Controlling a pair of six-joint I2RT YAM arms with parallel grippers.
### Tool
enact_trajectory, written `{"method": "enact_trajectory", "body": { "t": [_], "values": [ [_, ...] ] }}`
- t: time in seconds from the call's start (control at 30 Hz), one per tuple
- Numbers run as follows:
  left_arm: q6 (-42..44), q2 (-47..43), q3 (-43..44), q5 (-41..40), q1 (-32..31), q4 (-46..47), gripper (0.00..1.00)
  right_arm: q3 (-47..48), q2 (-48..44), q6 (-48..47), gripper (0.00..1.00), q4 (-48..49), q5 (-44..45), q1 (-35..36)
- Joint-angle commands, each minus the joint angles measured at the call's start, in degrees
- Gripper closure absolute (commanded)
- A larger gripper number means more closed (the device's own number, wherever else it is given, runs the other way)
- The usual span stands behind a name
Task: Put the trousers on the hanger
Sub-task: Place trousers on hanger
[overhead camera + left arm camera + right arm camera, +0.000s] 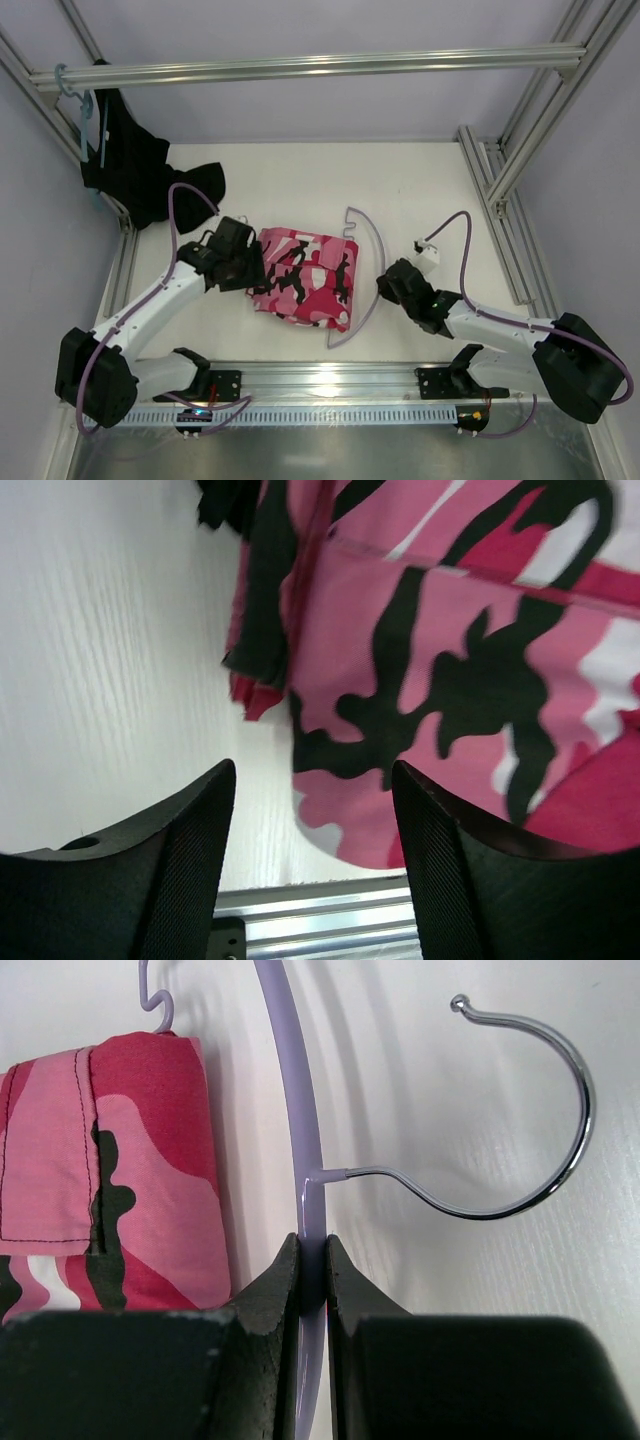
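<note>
The right gripper (312, 1252) is clamped on the lilac hanger (288, 1090) beside its chrome hook (560, 1140), apparently to steady it, while the left gripper (312, 770), jaws apart, hovers over the folded camouflage trousers (305, 275) mid-table (420, 190); the hanger runs near-to-far, hook pointing right, the trousers just left of it, perhaps over its bar

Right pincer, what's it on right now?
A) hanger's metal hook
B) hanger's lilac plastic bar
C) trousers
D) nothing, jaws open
B: in the right wrist view the right pincer is clamped shut on the lilac bar of the hanger, and the trousers lie to one side, outside the jaws.
</note>
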Motion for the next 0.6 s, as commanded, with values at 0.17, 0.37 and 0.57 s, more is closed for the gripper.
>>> {"method": "enact_trajectory", "body": {
  "t": [0.17,0.37,0.57],
  "values": [
    [-9.1,-7.3,-10.8,2.9,-2.2,5.7,0.28,0.9,-2.5,-2.0,0.96,0.6,3.8,-2.4],
    [-16.6,-10.4,-19.2,7.0,-2.2,17.4,0.26,-0.1,-3.5,-2.3,0.96,1.2,3.3,-2.8],
    [-17.6,-7.9,-20.2,2.4,-2.2,20.7,0.42,-1.4,-3.9,-2.6,0.96,2.4,2.7,-3.4]
  ]
}}
